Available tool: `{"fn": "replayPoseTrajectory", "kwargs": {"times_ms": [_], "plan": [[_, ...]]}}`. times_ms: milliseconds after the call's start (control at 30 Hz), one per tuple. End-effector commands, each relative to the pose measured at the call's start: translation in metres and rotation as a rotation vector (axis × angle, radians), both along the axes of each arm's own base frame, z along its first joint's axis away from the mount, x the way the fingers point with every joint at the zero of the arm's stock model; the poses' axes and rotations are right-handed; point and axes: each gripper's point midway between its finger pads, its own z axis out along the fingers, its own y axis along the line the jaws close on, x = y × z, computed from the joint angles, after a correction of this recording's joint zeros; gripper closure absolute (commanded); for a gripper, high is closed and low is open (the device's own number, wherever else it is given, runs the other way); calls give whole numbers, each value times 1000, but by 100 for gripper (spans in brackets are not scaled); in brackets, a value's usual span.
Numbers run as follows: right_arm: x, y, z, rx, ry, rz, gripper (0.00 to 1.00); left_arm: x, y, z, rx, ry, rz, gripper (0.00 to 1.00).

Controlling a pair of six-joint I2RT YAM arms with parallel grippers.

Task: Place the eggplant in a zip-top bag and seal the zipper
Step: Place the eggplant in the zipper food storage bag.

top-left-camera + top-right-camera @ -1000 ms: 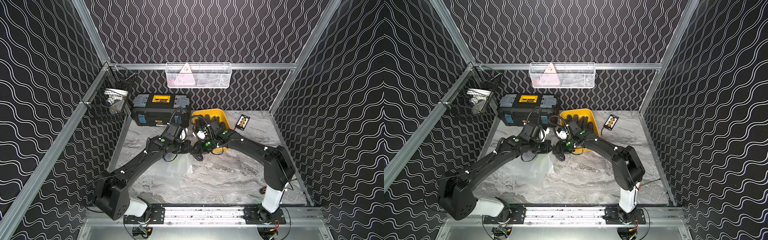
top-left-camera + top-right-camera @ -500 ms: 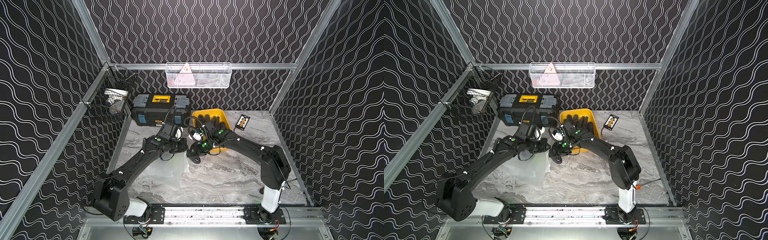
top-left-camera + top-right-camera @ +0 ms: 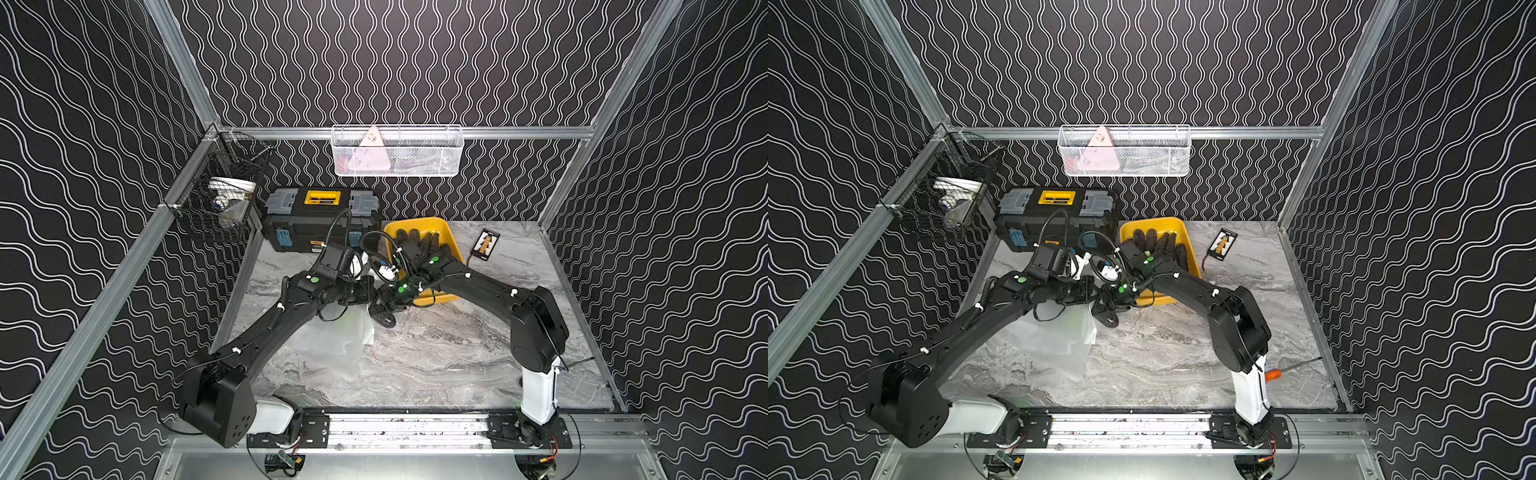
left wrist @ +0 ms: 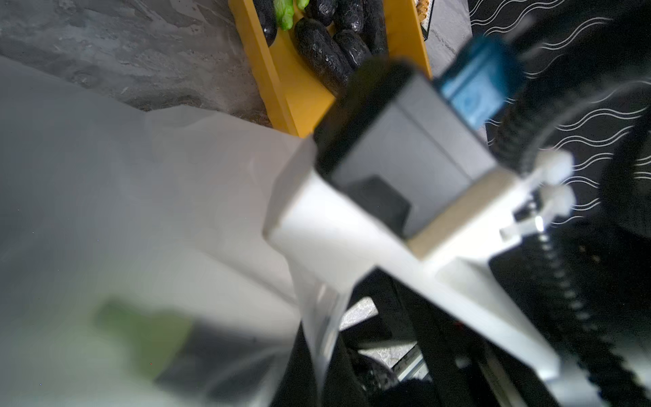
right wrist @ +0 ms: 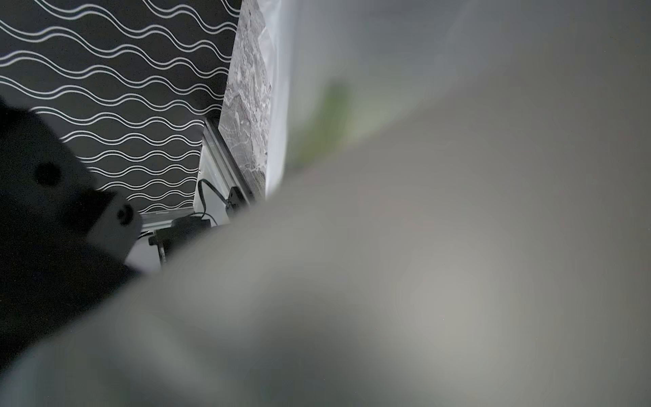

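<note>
The eggplant (image 3: 385,321) I am after shows in both top views as a dark rounded end near the middle of the bench (image 3: 457,353), just under the right hand (image 3: 384,302) and right beside the edge of the zip-top bag (image 3: 332,345). From here I cannot tell whether it rests on the bench or hangs clear. The right hand is gripping it, though the fingers are lost in the dark cluster. The bag spreads from the eggplant toward 8 o'clock, with its top edge drawn up to the left hand (image 3: 370,296), which is clenched on the film. In the left wrist view the film fills most of the picture's left half. A blurred green patch (image 4: 141,331) shows through it, and I cannot say whether that lies inside the bag. The right wrist view is mostly fogged by the same film. At 1 o'clock from the eggplant stands the yellow tray (image 3: 415,223) with more eggplants (image 3: 419,243) lying in it, and the right arm reaches across its near corner. At 11 o'clock a black toolbox (image 3: 320,220) sits against the back wall. A small black card (image 3: 485,246) lies at 2 o'clock, well apart. In a top view an orange-handled screwdriver (image 3: 1273,375) lies at 4 o'clock, near the right arm's base.
</note>
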Motion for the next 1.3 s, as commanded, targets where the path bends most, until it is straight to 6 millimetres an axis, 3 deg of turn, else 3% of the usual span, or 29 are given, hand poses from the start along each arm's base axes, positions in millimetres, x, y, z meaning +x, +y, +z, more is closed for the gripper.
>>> {"fn": "replayPoseTrajectory", "kwargs": {"times_ms": [0, 267, 467, 633, 900, 1133, 1267], "plan": [[22, 3, 6, -4, -24, -77, 48, -5, -4, 2, -44, 17, -19, 100], [44, -12, 33, 36, -50, -212, 37, 8, 15, -2, -99, 45, 71, 100], [46, -50, 54, 61, -102, -327, 36, 17, 24, -8, -131, 63, 118, 100], [27, -74, 30, 33, -86, -331, 35, 21, 25, -8, -131, 60, 119, 100], [8, -60, 0, 82, -3, -266, 35, 23, 25, -11, -135, 68, 125, 100], [6, -43, -8, 107, 17, -228, 38, 23, 26, -10, -131, 66, 123, 100], [10, -36, -6, 123, 9, -225, 46, 22, 26, -8, -133, 62, 121, 100]]}}
